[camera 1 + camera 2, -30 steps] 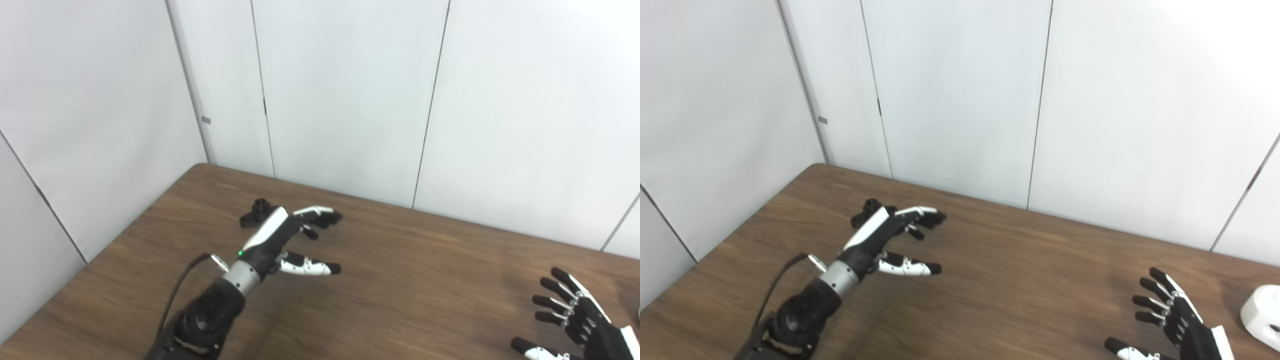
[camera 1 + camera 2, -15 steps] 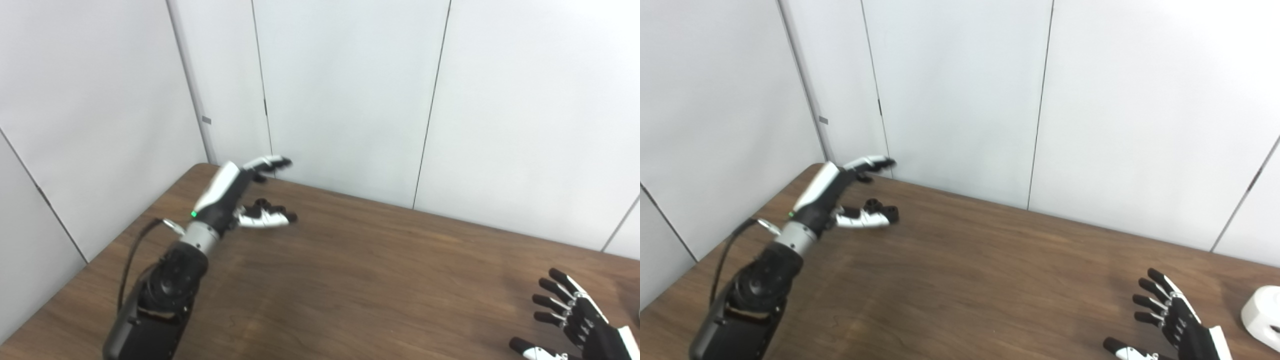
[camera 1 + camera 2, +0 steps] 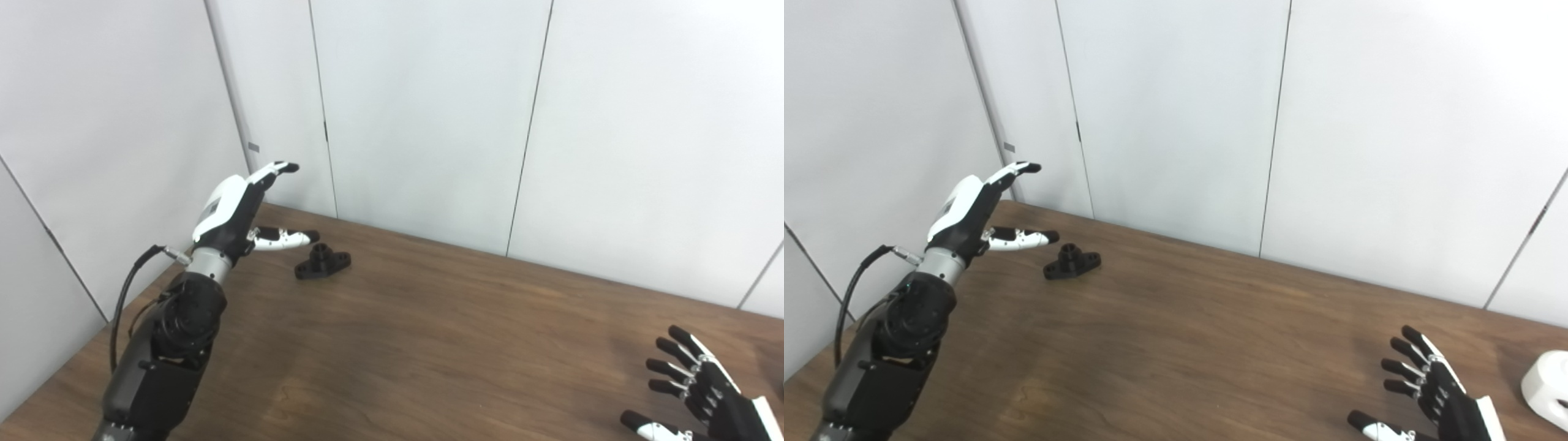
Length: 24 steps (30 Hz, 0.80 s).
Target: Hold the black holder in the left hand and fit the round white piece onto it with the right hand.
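Note:
The black holder (image 3: 322,261) lies flat on the brown table (image 3: 429,343) near the back left corner; it also shows in the right eye view (image 3: 1072,261). My left hand (image 3: 245,211) is open and raised above the table, just left of the holder, not touching it. The round white piece (image 3: 1546,388) sits at the far right edge of the right eye view. My right hand (image 3: 1427,392) is open with fingers spread, low at the bottom right, a little left of the white piece.
White wall panels (image 3: 429,122) close off the table's back and left sides. A black cable (image 3: 125,297) loops off my left forearm. The table's left edge runs diagonally under my left arm.
My left hand has lifted and swung left and back, from over the holder to beside it, uncovering the holder. My right hand has barely moved.

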### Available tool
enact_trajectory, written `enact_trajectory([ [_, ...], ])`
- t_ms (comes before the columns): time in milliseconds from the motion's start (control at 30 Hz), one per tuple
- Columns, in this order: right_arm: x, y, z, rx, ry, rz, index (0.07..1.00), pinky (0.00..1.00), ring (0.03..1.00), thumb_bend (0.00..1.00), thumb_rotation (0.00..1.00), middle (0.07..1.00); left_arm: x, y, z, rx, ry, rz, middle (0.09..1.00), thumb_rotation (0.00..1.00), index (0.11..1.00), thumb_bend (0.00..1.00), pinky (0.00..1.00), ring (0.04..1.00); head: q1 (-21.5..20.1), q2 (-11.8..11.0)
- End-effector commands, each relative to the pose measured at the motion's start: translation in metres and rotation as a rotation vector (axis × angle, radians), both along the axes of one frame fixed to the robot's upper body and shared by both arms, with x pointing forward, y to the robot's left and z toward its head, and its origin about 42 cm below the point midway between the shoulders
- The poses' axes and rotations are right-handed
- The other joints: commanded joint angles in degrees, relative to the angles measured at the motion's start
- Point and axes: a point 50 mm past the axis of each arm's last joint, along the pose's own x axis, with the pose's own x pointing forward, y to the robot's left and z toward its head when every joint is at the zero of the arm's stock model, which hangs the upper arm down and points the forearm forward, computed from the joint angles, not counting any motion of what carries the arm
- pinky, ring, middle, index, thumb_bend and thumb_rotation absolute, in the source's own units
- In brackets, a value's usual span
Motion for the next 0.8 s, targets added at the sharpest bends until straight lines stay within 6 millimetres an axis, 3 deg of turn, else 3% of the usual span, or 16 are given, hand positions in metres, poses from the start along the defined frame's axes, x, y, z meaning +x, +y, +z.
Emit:
enact_trajectory([
  [0,0.002,0.003,0.019,0.012,-0.074,0.007,0.893,0.68,0.761,0.63,0.00,0.849,0.005,0.009,0.024,0.073,-0.035,0.046,0.999,0.26,0.913,0.89,0.94,1.000,0.0,0.3],
  [267,-0.002,0.003,0.021,0.001,-0.064,-0.002,0.890,0.70,0.783,0.62,0.00,0.866,0.019,0.017,0.015,0.130,0.105,0.137,1.000,0.32,0.924,1.00,1.00,1.000,-0.2,0.8],
  [767,-0.006,0.004,0.026,-0.004,-0.056,-0.012,0.887,0.71,0.785,0.61,0.00,0.900,0.035,0.028,-0.008,0.155,0.280,0.179,1.000,0.37,0.930,1.00,1.00,1.000,-0.6,1.4],
])
